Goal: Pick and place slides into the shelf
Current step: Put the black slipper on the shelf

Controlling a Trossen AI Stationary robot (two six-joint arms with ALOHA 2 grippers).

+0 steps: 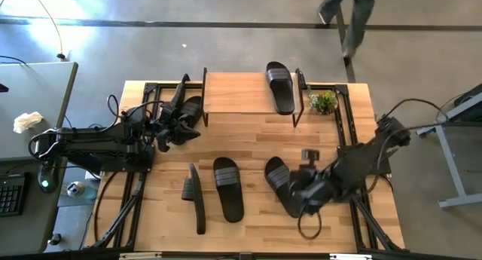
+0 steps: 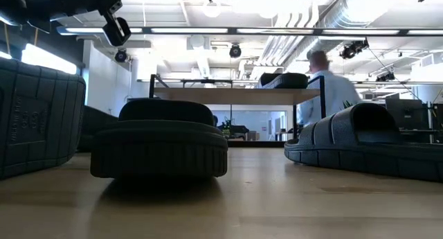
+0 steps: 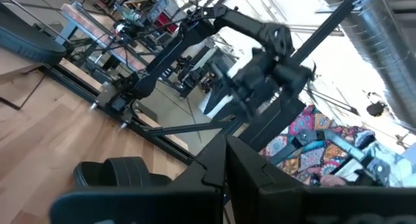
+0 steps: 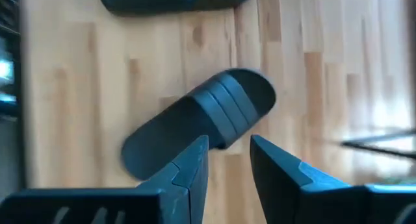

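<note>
A light wooden table (image 1: 248, 132) seen from above holds several black slip-on slides, each a flat elongated sole with a wide, ribbed strap. One slide (image 1: 280, 87) lies flat on the pale top board of the small black-framed shelf (image 1: 237, 93) at the table's far edge. Near the front, one slide (image 1: 227, 188) lies flat, another (image 1: 196, 197) stands on its edge beside it, and a third (image 1: 280, 183) lies angled by the right arm. The right gripper (image 4: 227, 160) hovers over that third slide, fingers spread apart, holding nothing. The left gripper (image 1: 175, 126), fingers pressed together, sits by the shelf's left end, beside another slide (image 1: 191, 109).
</note>
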